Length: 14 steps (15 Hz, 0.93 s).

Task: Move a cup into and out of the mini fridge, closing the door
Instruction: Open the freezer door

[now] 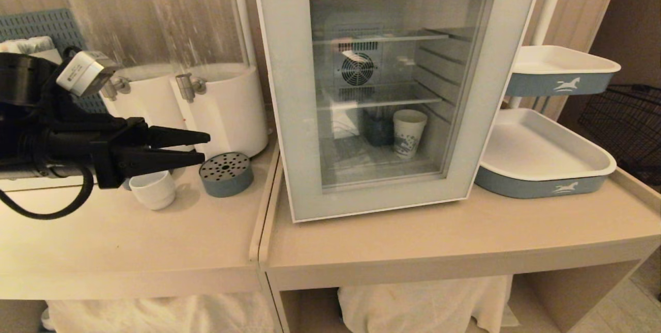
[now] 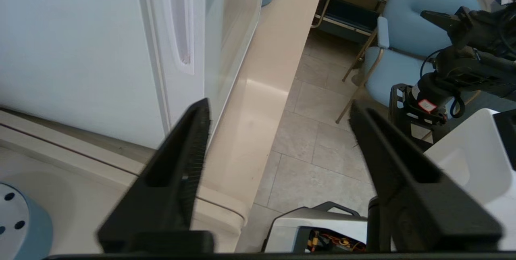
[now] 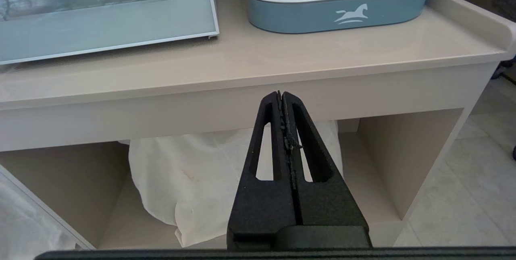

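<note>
Left hand hovers, jaws apart and empty, over the small squat white ceramic cup; careless descent could tip it off the beige surface.

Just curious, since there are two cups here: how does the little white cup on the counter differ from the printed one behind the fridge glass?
The squat plain white ceramic cup is short and unprinted; the taller paper cup with blue print tapers downward. The ceramic cup stands out on the beige counter; the paper cup sits inside the shut white mini fridge. Both stand upright.
</note>
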Motion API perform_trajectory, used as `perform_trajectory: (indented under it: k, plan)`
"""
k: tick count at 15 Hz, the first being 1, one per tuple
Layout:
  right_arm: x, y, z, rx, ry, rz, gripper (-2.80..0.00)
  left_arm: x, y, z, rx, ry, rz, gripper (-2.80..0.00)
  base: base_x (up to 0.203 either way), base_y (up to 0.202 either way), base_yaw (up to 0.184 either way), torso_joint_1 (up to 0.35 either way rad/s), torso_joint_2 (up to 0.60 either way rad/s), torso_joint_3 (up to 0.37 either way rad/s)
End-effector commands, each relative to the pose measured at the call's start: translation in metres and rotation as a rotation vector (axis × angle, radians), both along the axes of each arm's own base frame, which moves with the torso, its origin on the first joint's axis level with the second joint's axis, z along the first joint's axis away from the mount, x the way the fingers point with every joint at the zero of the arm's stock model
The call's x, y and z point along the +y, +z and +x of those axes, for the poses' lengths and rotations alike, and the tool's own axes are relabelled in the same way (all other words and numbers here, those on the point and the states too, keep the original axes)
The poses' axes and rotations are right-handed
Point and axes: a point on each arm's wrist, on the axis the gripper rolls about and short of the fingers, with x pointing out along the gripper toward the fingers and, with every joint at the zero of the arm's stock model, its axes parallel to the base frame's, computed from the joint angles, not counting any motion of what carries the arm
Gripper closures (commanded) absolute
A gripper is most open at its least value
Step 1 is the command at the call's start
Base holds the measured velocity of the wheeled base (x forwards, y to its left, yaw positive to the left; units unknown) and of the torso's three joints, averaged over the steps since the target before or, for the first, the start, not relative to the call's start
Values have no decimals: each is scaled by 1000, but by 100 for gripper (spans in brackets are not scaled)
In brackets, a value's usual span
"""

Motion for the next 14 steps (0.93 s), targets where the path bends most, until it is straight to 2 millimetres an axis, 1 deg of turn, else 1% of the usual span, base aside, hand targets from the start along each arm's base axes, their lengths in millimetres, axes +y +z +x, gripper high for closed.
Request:
perform_trajectory:
  k: [1,2,5,10,13,14]
  plan:
    - [0,0,0,2,0,0,0,-9,-4,5,9,-39,-3,-280,0,0,0,0,0,0]
    - [0,0,0,1,0,0,0,-18,-7,8,16,-66,0,-280,0,0,0,0,0,0]
    - [0,0,0,0,0,0,0,-36,-14,18,36,-124,3,-280,0,0,0,0,0,0]
    - [0,0,0,0,0,0,0,-39,-19,31,33,-67,52,-280,0,0,0,0,0,0]
    - [0,0,0,1,0,0,0,-40,-19,35,33,-69,52,-280,0,0,0,0,0,0]
    - [0,0,0,1,0,0,0,-44,-17,35,27,-85,49,-280,0,0,0,0,0,0]
